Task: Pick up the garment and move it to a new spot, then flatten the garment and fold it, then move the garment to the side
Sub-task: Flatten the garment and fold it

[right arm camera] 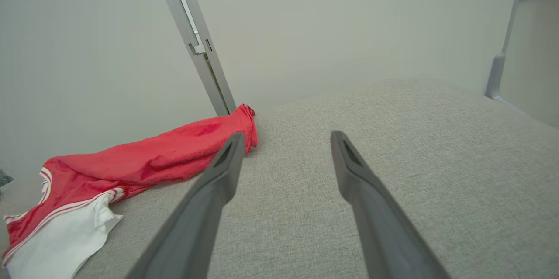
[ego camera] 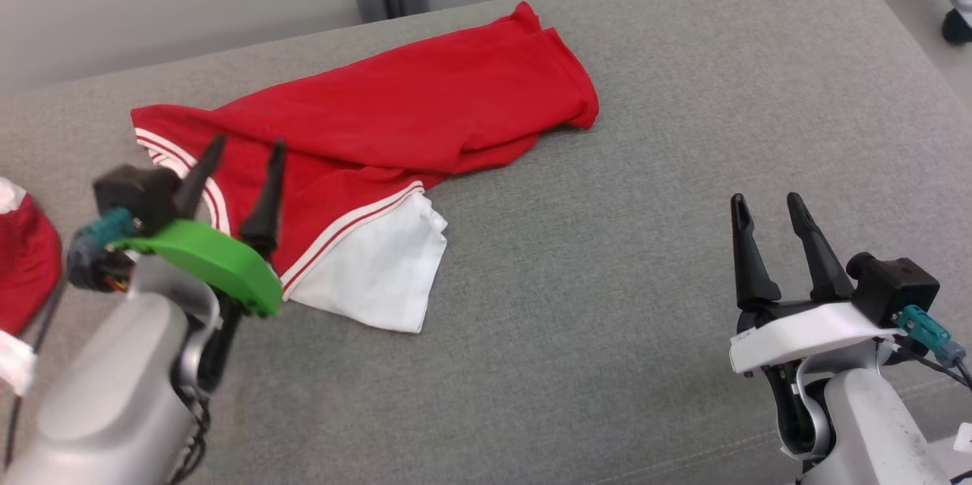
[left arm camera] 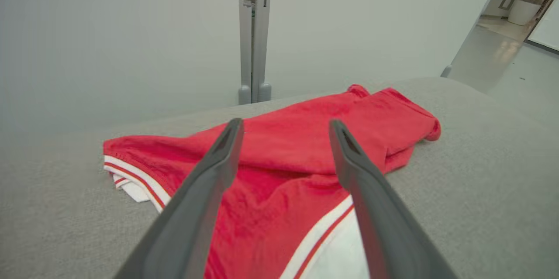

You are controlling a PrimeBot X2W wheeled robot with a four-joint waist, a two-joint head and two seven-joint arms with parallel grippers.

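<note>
Lying crumpled on a gray upholstered surface, a red garment with white stripes and a white panel stretches from the near left toward the far edge. The left gripper hovers over its near-left part, jaws spread, gripping nothing. The right gripper sits well apart over bare upholstery, jaws also spread. Another red-and-white cloth shows at the left edge.

Soft, even light leaves faint shadows under the garment, while wrist views bend at edges and near fingers blur.
</note>
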